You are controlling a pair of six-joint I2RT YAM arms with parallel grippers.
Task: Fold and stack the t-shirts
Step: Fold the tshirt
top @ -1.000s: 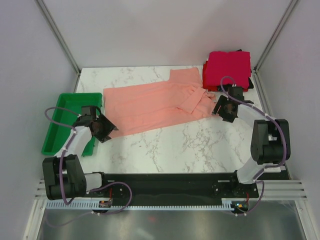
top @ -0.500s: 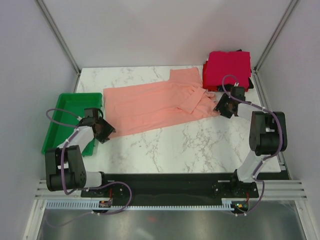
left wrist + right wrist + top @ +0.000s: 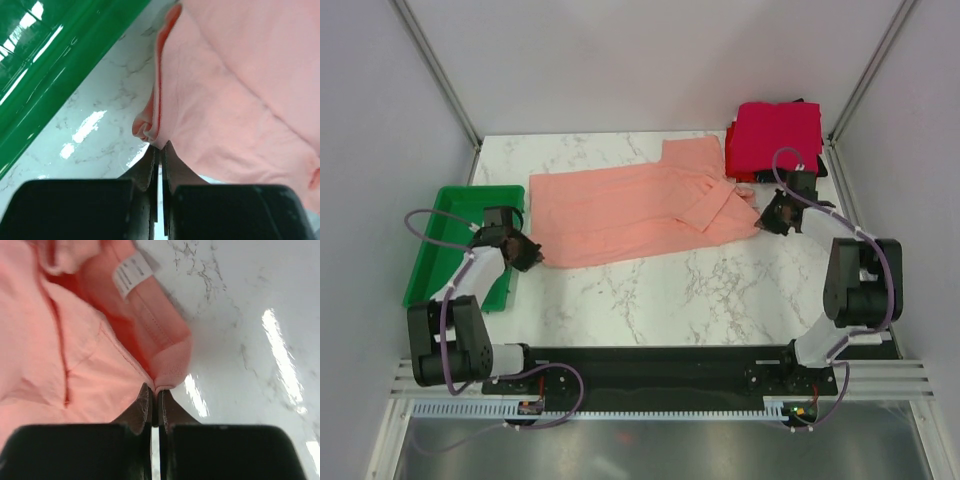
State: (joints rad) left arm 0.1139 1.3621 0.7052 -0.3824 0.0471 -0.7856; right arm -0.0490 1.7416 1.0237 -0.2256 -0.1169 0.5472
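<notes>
A salmon-pink t-shirt (image 3: 630, 205) lies spread across the marble table, its neck end to the right. My left gripper (image 3: 530, 257) is shut on the shirt's near-left corner; in the left wrist view the bunched hem (image 3: 147, 127) is pinched at the left gripper's (image 3: 160, 148) tips. My right gripper (image 3: 767, 214) is shut on the neck end; in the right wrist view the ribbed collar (image 3: 170, 357) with its white label (image 3: 131, 271) is clamped at the right gripper's (image 3: 156, 390) tips. A stack of folded t-shirts (image 3: 777, 138), crimson on top, sits at the back right.
A green plastic tray (image 3: 445, 240) stands at the table's left edge, just beside the left gripper, and its wall (image 3: 65, 70) fills the left wrist view's upper left. The enclosure's walls and frame posts close in the table's back and sides.
Both grippers have gone from open to shut on the pink shirt, the left on its near-left corner, the right on the collar. The shirt's ends have shifted slightly.
</notes>
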